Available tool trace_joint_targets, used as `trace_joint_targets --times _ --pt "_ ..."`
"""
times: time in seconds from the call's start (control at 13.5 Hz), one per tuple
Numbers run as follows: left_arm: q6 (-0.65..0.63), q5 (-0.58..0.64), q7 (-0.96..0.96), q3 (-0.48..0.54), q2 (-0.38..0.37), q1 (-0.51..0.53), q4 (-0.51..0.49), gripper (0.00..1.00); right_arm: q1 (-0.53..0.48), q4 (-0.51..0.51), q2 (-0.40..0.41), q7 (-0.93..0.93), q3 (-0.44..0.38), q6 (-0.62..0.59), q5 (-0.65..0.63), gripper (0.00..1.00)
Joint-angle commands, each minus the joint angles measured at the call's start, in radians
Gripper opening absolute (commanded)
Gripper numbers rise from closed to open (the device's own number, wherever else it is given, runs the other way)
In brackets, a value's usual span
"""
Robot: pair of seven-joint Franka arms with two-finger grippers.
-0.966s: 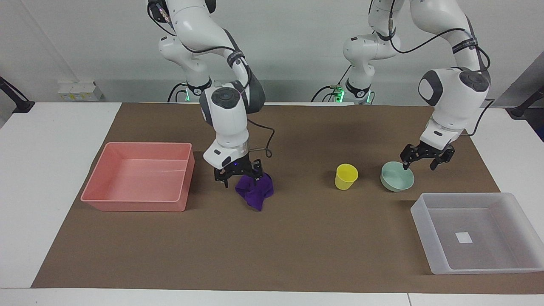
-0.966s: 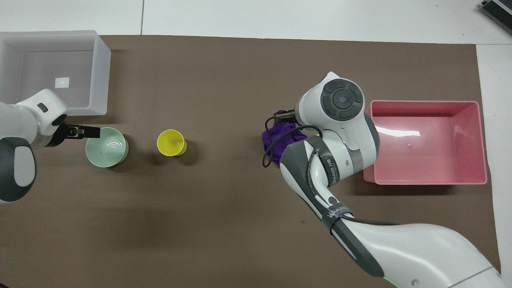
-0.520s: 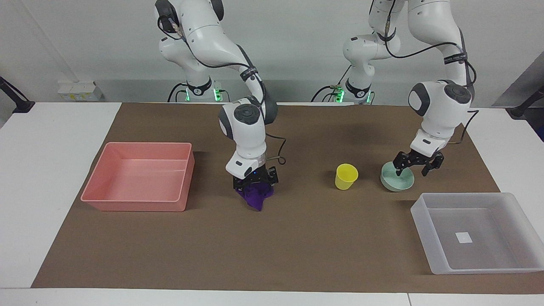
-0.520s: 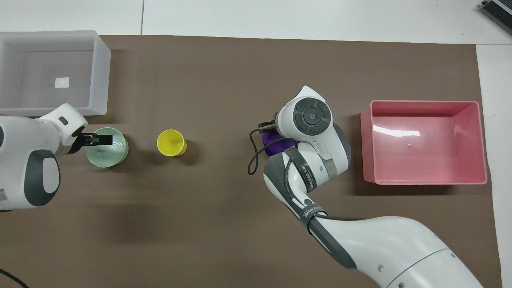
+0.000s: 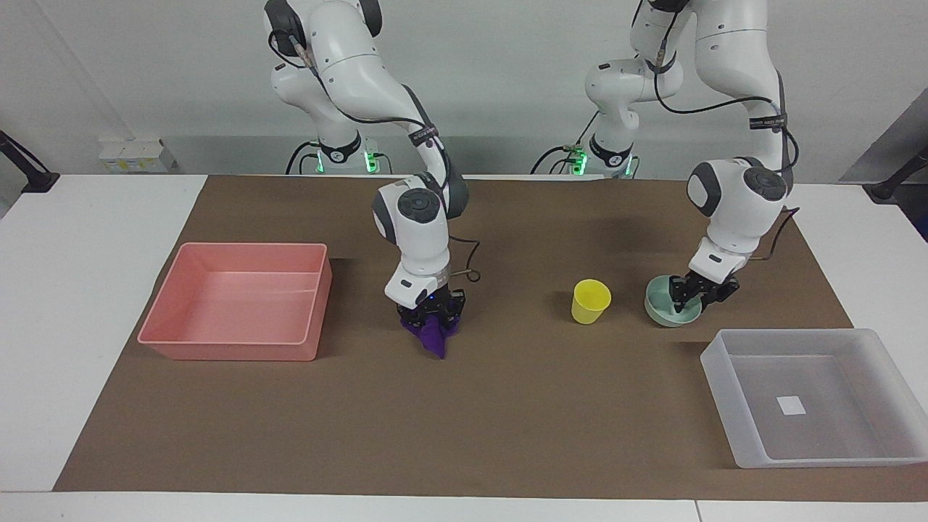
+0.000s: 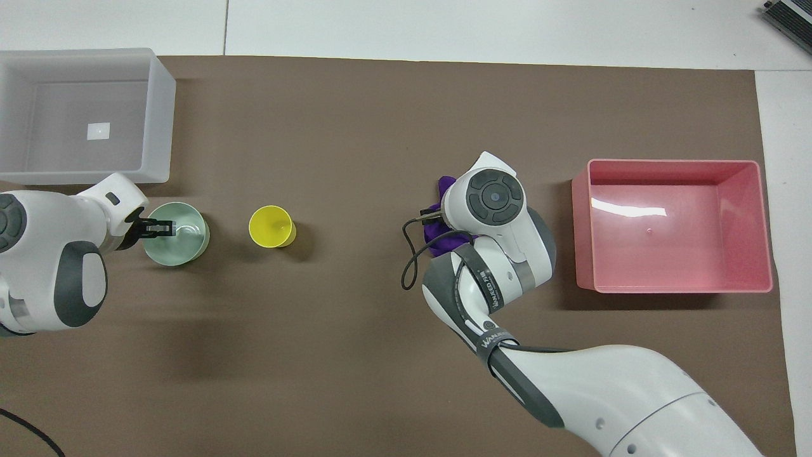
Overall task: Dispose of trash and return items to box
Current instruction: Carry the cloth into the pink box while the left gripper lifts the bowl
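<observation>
Our right tool [image 5: 431, 313] is closing on the crumpled purple cloth wad [image 5: 435, 335] beside the pink rectangular plastic bin [image 5: 239, 348]; our left tool [image 5: 692, 296] is closing on the rim of the shallow mint-green bowl [image 5: 665, 313] near the translucent whitish plastic tray [image 5: 728, 377]. Grasping step, we judge; lifting comes next. The yellow plastic cup [image 5: 590, 301] waits on the table's brown mat [image 5: 507, 406], white wall above.

Purple cloth wad [image 6: 444, 190]: mostly covered in overhead view by right arm's wrist; only edges seen. Right gripper [image 5: 433, 313]: fingertips buried in cloth folds. Translucent box [image 6: 162, 114]: corner cut off at overhead pic's edge. Left gripper [image 5: 694, 293]: fingertips still about half open.
</observation>
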Motion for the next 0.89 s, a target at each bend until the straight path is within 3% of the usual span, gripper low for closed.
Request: trace_joint_targets --times 0.0,0.22,0.45,0.67,0.82 --pt "-0.005 -0.013 0.006 -0.006 -0.041 0.009 -0.012 0.00 -0.006 0.009 -0.031 0.029 0.000 -0.067 -0.001 0.00" --pt "-0.172 -0.013 0.011 -0.006 -0.110 0.009 0.064 0.00 -0.016 0.013 -0.079 0.032 -0.003 -0.124 -0.012 0.00" --pt "-0.348 -0.013 0.015 -0.006 -0.126 0.009 0.201 0.00 -0.042 0.027 -0.172 0.030 -0.014 -0.191 -0.012 0.00" --pt "-0.372 -0.013 0.017 -0.003 -0.080 0.013 0.305 0.00 -0.113 0.070 -0.254 0.010 -0.014 -0.271 -0.016 0.00" --pt "-0.376 -0.014 0.017 -0.003 0.006 0.023 0.426 0.00 -0.171 0.068 -0.321 -0.031 -0.014 -0.321 -0.018 0.00"
